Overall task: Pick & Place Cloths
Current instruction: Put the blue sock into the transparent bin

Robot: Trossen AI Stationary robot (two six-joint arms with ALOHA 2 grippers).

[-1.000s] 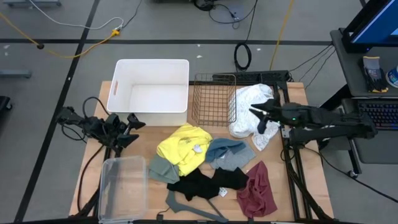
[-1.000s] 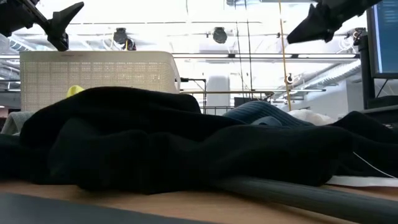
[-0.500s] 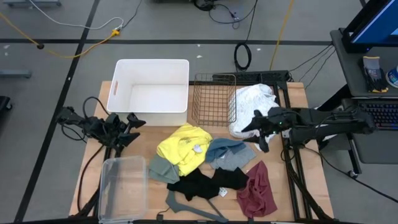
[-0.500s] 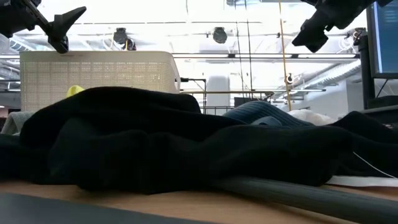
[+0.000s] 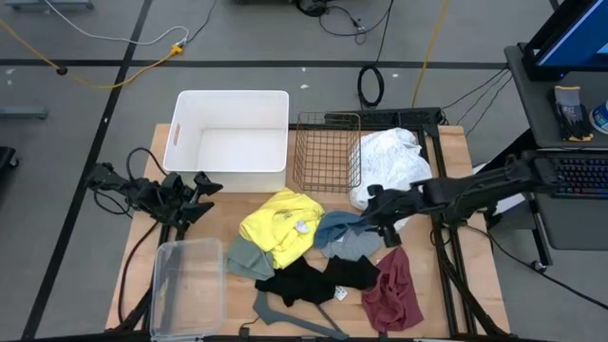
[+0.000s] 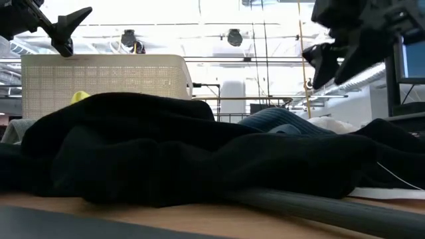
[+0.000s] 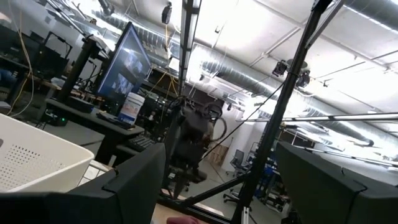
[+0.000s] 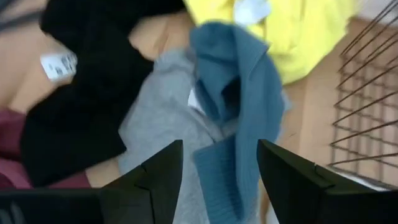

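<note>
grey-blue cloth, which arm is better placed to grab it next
Right. The right gripper hangs open directly over the grey-blue cloth, while the left gripper waits at the table's left edge.

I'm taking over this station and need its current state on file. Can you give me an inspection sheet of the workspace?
Surface: wooden table, mostly covered.
Job's things: white cloth beside the wire basket; yellow, grey-blue, sage green, black and maroon cloths piled together at the middle.
Clutter: white bin, clear tub, grey hanger.
Hands: right hand open over the grey-blue cloth; left hand open, parked at the table's left edge.
Cables: several on the floor.
Surroundings: desk with keyboard.
</note>
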